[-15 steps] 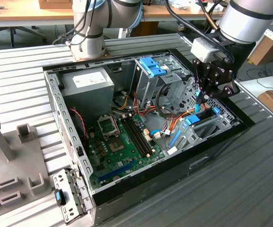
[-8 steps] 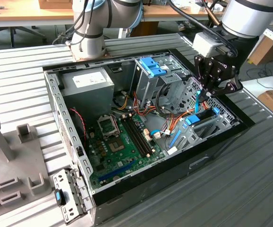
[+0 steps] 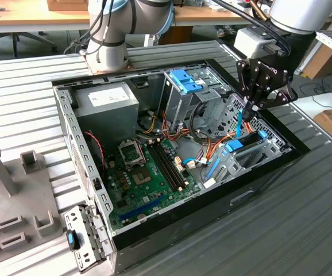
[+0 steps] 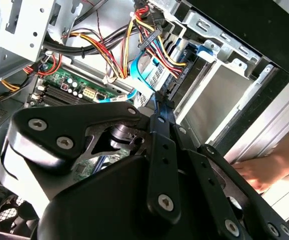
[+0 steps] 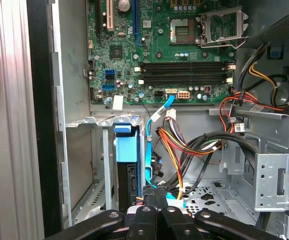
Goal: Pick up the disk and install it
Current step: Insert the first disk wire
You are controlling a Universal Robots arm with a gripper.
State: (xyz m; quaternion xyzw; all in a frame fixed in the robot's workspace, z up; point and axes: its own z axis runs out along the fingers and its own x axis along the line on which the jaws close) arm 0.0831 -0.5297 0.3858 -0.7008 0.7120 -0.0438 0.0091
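Just below the gripper point(image 3: 251, 107), the disk point(image 3: 247, 141) stands on edge in the drive bay of the case point(image 3: 68, 123), a blue rail at each end. The gripper's fingers are pressed together, tips just beside the disk, pinching the blue cable.
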